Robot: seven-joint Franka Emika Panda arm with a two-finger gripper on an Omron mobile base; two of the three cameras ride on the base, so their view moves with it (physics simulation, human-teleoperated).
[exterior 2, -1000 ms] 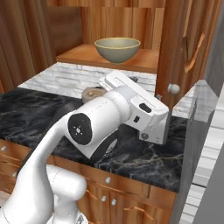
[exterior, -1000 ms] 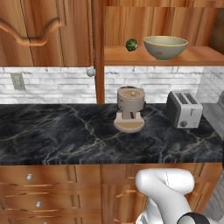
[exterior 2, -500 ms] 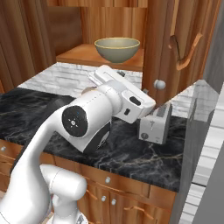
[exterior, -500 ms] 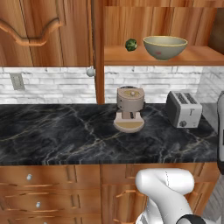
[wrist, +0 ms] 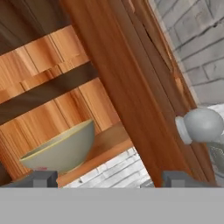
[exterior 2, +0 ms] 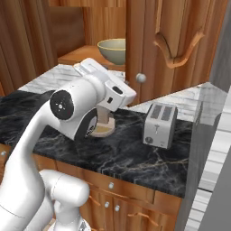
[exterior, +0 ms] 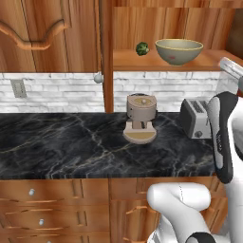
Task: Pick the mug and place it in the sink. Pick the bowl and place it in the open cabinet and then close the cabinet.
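The pale olive bowl point(exterior: 179, 51) stands on the wooden shelf of the open cabinet point(exterior: 156, 60), next to a small green ball point(exterior: 142, 48). The same bowl point(exterior 2: 113, 50) sits behind my arm in the right base view. In the hand view my gripper point(wrist: 107, 179) is open, its fingertips point(wrist: 41, 178) far apart with nothing between them. It faces the edge of the cabinet door point(wrist: 118, 87), with the bowl point(wrist: 61, 148) to the left and the door's round grey knob point(wrist: 201, 124) to the right. The mug and the sink are out of view.
A beige coffee machine point(exterior: 141, 118) and a silver toaster point(exterior: 195, 118) stand on the black marble counter point(exterior: 71, 147). The right cabinet door point(exterior 2: 167, 49) stands partly swung in, with its knob point(exterior 2: 141, 77) at its left edge. Drawers with round knobs point(exterior: 31, 192) run below the counter.
The right cabinet door has swung leftward across the shelf opening. My arm has swung with it, uncovering the toaster in the right base view. The bowl has not moved.
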